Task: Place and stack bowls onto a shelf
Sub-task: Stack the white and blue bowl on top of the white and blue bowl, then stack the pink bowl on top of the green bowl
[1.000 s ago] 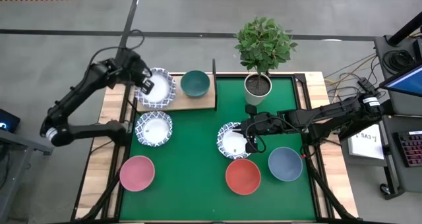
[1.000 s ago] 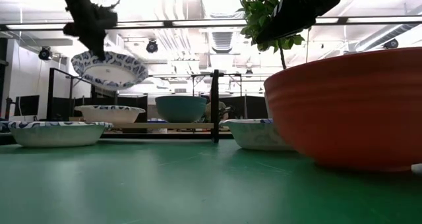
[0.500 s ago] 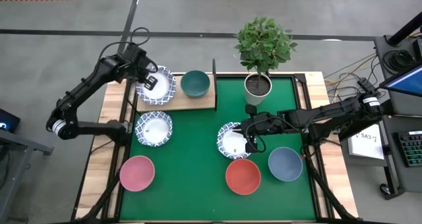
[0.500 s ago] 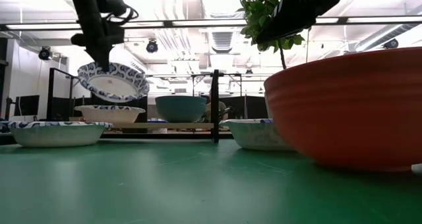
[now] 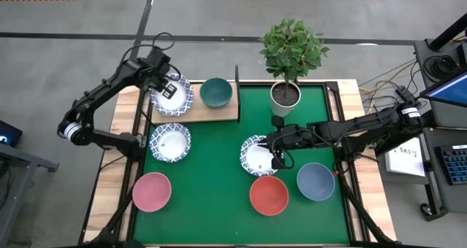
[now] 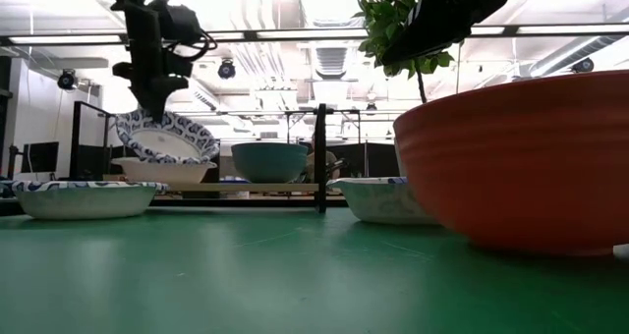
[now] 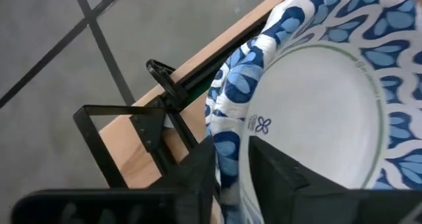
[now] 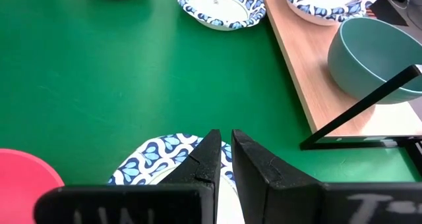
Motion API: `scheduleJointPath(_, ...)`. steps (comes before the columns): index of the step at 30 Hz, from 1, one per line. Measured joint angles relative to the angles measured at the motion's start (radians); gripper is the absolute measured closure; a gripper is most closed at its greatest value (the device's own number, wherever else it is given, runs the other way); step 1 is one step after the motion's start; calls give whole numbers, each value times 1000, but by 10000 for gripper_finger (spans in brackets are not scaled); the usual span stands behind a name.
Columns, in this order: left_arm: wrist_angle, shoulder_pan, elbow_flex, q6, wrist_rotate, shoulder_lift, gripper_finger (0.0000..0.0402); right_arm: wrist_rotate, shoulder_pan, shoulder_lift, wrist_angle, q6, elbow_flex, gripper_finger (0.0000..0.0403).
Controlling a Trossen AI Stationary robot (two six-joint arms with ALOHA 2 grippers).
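Nearest the low camera sits the red bowl (image 5: 268,195), with the grey-blue bowl (image 5: 316,181) just at its 3 o'clock and the pink bowl (image 5: 152,191) well off at 9 o'clock, all resting on the green mat (image 5: 211,175) of the bench. A step farther in, the right hand (image 5: 275,155) hangs over the rim of a blue-patterned bowl (image 5: 255,157), fingers pressed almost together; they do not pinch that rim. Another patterned bowl (image 5: 170,142) sits on the mat at 9 o'clock from it.

Farthest back, the shelf (image 5: 219,111) carries the green bowl (image 5: 216,92), and at its 9 o'clock the left hand (image 5: 167,90) pinches the rim of a tilted patterned bowl (image 6: 165,138), one finger inside and one outside, lowering it into the bowl (image 6: 163,169) already on the board. The grip looks to be easing, though the rim sits between the fingers.

These patterned bowls look thin, light and smooth, probably paper and unlikely to break, so a rim pinch is the natural hold, but it lets the bowl swing and tilt. A dropped one could land askew on the bowl beneath, so a low, gentle release seems wise
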Motion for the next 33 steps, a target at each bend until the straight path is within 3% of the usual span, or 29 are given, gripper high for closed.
scheduleJointPath(10, -89, -2, 93, 6, 22, -14, 268, 0, 0, 0, 0, 8, 0, 376)
scheduleJointPath(17, -112, -107, 63, -87, 344, -150, 274, 0, 0, 0, 0, 3, 0, 376)
scheduleJointPath(21, -105, -290, -16, -227, 386, -273, 279, 0, 0, 0, 0, -2, 0, 376)
scheduleJointPath(26, -32, -615, -108, -509, 344, -371, 279, 0, 0, 0, 1, -5, 0, 376)
scheduleJointPath(33, -24, -1044, -130, -865, 101, -332, 279, 0, 0, 0, 1, -15, 0, 376)
